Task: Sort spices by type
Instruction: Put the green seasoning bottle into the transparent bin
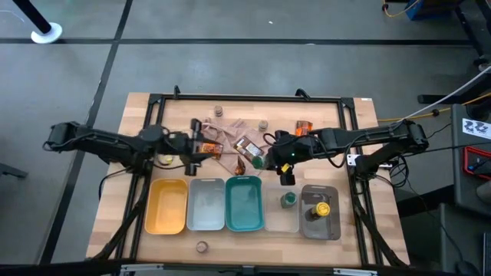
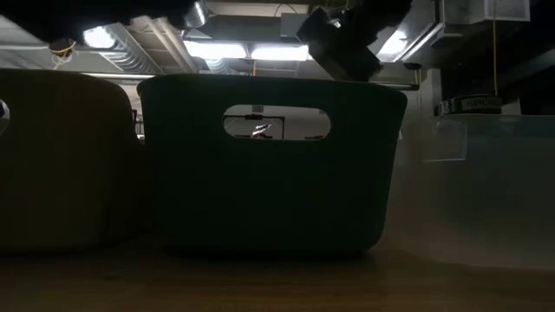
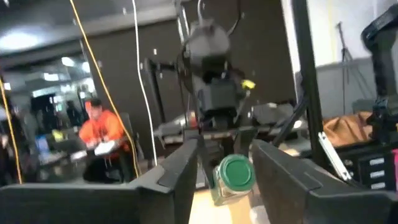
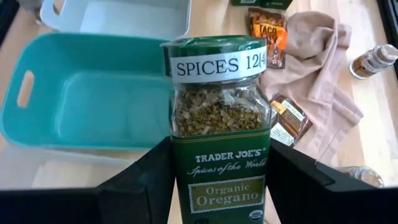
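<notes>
On the left of the worktop (image 1: 138, 107), the left gripper (image 1: 201, 147) reaches in over the beige cloth (image 1: 230, 138) where the loose spices lie. Its wrist view shows a green-lidded jar (image 3: 232, 177) beyond the two fingers (image 3: 180, 171) with its lid facing the camera, held by the right gripper; the left jaws are empty. An orange-brown packet (image 1: 249, 146) rests on the cloth just beside this gripper, and a tan-lidded jar (image 1: 219, 111) stands farther back.

In front, the trays sit in a row: the yellow tray (image 1: 166, 205), the grey tray (image 1: 205, 204), the teal tray (image 1: 244, 203) and the clear tray (image 1: 290, 222), which already holds one green-lidded jar (image 1: 288, 200).

On the right, the right gripper (image 1: 282, 162) has its jaws clamped on the oregano jar (image 4: 219, 124), a green-lidded jar held tipped over, its lid pointing left, the fingers pinching the lower body from either side. It hangs just behind the gap between the teal and clear trays. Judging by type, the matching jar lies forward and slightly to the right, so the right arm is the nearer one for that drop.
</notes>
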Controlling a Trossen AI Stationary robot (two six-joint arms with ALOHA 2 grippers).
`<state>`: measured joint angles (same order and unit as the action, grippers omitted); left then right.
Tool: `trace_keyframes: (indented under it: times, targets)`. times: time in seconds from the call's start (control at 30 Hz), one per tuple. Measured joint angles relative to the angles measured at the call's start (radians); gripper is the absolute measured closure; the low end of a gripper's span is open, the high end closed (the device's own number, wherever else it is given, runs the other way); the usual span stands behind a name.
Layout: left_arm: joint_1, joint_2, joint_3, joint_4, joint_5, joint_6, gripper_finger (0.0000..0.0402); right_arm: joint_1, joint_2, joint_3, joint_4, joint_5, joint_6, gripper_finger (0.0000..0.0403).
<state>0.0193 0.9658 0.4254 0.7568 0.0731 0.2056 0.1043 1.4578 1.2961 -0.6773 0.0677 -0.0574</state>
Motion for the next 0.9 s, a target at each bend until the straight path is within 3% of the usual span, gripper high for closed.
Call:
trace_keyframes:
  times: [0.37, 0.9]
  targets:
    - [0.0, 0.27, 0.21, -0.143, -0.032, -0.074, 0.0143, 0.0, 0.0, 0.0, 0.04, 0.003, 0.143, 0.0196]
    - [0.0, 0.46, 0.351, -0.151, 0.005, -0.174, 0.0133, 0.0, 0.0, 0.0, 0.03, 0.018, 0.332, 0.0196]
